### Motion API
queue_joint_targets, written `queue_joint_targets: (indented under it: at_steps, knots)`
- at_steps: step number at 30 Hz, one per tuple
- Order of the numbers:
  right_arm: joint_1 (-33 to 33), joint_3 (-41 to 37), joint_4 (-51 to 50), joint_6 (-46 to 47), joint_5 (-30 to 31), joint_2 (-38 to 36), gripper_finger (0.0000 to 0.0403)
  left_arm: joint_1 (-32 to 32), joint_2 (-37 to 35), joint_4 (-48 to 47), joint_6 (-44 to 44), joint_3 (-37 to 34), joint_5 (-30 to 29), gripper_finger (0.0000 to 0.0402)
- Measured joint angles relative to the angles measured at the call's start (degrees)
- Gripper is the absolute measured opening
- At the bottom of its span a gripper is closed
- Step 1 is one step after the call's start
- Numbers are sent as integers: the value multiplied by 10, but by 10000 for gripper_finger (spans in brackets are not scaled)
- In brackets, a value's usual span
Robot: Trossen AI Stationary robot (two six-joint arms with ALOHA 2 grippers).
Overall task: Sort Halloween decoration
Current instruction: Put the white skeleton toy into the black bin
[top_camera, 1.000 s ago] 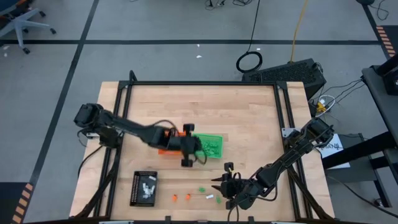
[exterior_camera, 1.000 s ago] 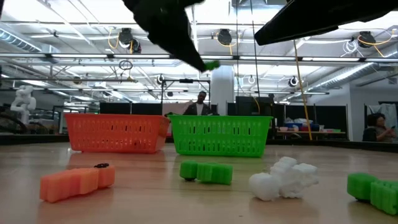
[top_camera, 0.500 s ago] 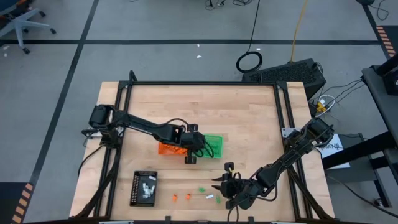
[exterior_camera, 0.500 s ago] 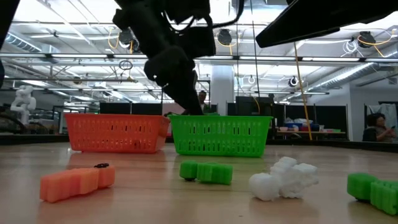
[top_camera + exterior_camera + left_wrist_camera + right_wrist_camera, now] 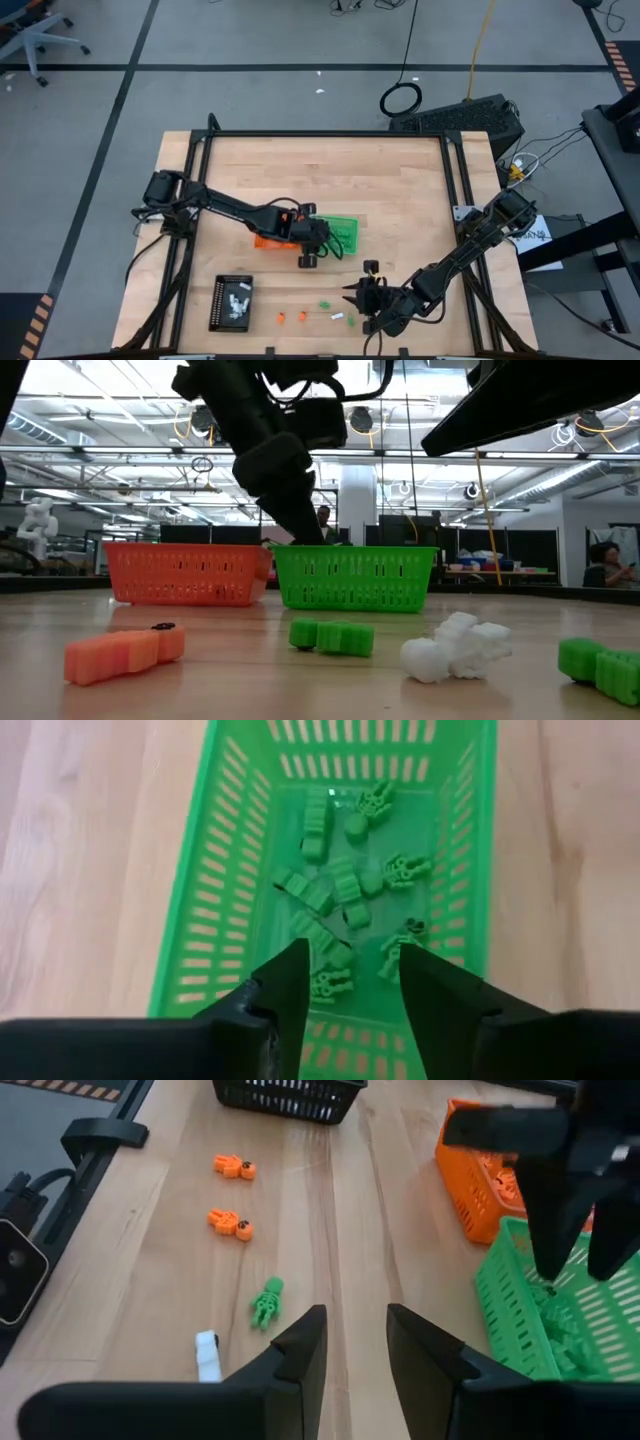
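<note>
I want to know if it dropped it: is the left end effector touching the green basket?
Apart. The left wrist view shows the open left end effector above the green basket, nothing between its fingers.

From where I stand, no lettering, label, brand, number or sign can be read anywhere; a white sheet (image 5: 528,238) beside the table carries dark marks, but these stay illegible.

Left arm reaches from frame left toward centre, wrist angled down; left claw (image 5: 322,243) points downward, fingers (image 5: 290,982) parted, nothing between them. Right arm enters from right edge, stretched low toward lower centre; right claw (image 5: 352,297) fingers (image 5: 302,1348) slightly apart, empty.
</note>
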Motion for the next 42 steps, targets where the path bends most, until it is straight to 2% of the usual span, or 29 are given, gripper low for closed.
queue_joint_targets:
  at_steps: [6, 12, 15, 20, 24, 29, 35, 42]
  knots:
    - [0, 0, 6, 20, 0, 0, 91, -37, -38, -32, -50, 42, -2, 155]
    - [-1, 0, 2, 46, 0, 5, 91, -122, -74, -15, -46, 44, 35, 155]
    - [-1, 0, 5, 50, -6, 18, 91, -175, -74, -6, -61, 43, 9, 155]
    - [-3, 0, 22, 88, -54, 53, 91, -252, -57, 26, -95, 26, -59, 155]
    - [-6, 0, 55, 116, -88, 81, 96, -291, -43, 55, -120, 25, -117, 155]
    - [-12, 0, 111, 128, -151, 106, 123, -314, -26, 88, -131, 25, -155, 155]
    - [-14, 0, 122, 110, -151, 117, 151, -315, -14, 109, -131, 25, -169, 155]
    - [-16, 0, 122, 101, -183, 126, 149, -313, -14, 121, -135, 25, -178, 155]
